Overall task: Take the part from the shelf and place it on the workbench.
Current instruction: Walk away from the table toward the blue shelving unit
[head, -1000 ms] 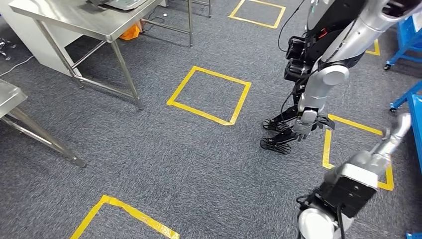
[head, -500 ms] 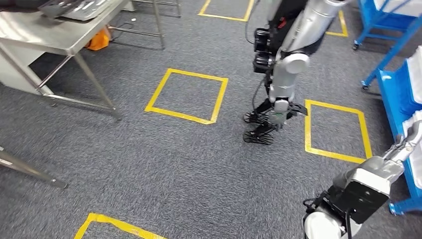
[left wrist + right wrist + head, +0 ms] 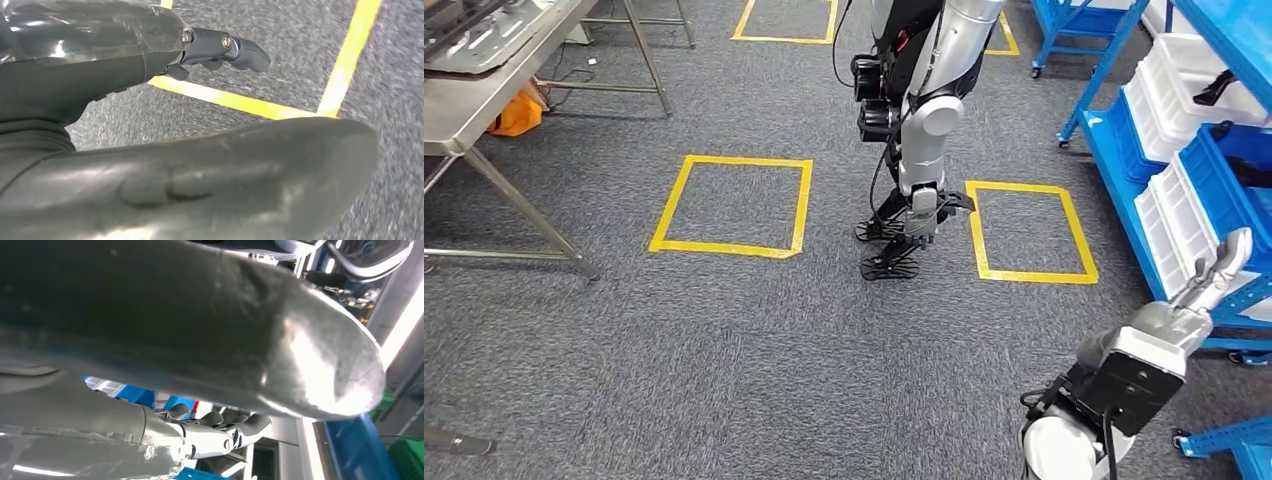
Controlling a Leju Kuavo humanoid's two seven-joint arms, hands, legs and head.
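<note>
Left hand (image 3: 922, 214) hangs low at the end of a straight arm, fingers loose and apart, nothing in it. A yellow tape square (image 3: 1026, 231) on the grey carpet (image 3: 754, 340) lies just beside this hand on the shelf side. Right hand (image 3: 1221, 268) is raised, fingers (image 3: 227, 432) nearly straight and a little apart, holding nothing. The blue shelf (image 3: 1124, 165) stands right in front of the right hand, with white bins (image 3: 1169, 75) and a blue bin (image 3: 1214, 185). A dark part (image 3: 1222, 87) lies in a white bin, beyond and above the right hand, apart from it. The steel workbench (image 3: 474, 112) is well away from both hands, on the left hand's far side.
</note>
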